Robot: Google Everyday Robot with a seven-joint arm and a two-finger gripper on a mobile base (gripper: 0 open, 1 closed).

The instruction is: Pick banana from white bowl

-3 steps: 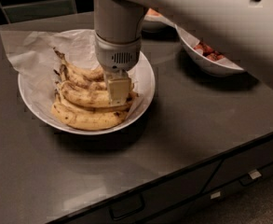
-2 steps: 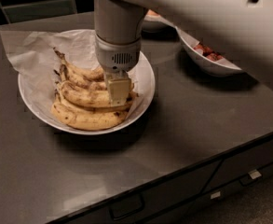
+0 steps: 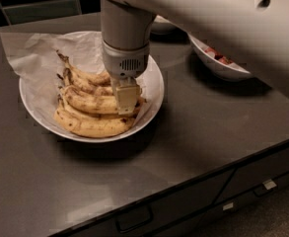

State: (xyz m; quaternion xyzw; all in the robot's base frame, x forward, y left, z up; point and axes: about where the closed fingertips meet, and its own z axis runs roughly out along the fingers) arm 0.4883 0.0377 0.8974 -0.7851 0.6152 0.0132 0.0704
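Note:
The white bowl (image 3: 153, 85) is wide and shallow, lined with crumpled white paper (image 3: 33, 58), and stands on the left of the dark counter. Several curved yellow bananas with heavy brown mottling and dark stems lie stacked in it. My gripper (image 3: 126, 98) reaches straight down into the bowl from the arm's grey wrist. Its tip is at the right end of the middle banana (image 3: 90, 103), touching or nearly touching it. The wrist hides some of the bananas' right ends. The bananas rest in the bowl and none is lifted.
A deeper white bowl with red fruit (image 3: 218, 63) stands at the right, partly under my arm. Another bowl (image 3: 161, 26) shows behind the wrist. The counter's front edge runs diagonally, with drawers and handles (image 3: 133, 220) below. A dark tiled wall is behind.

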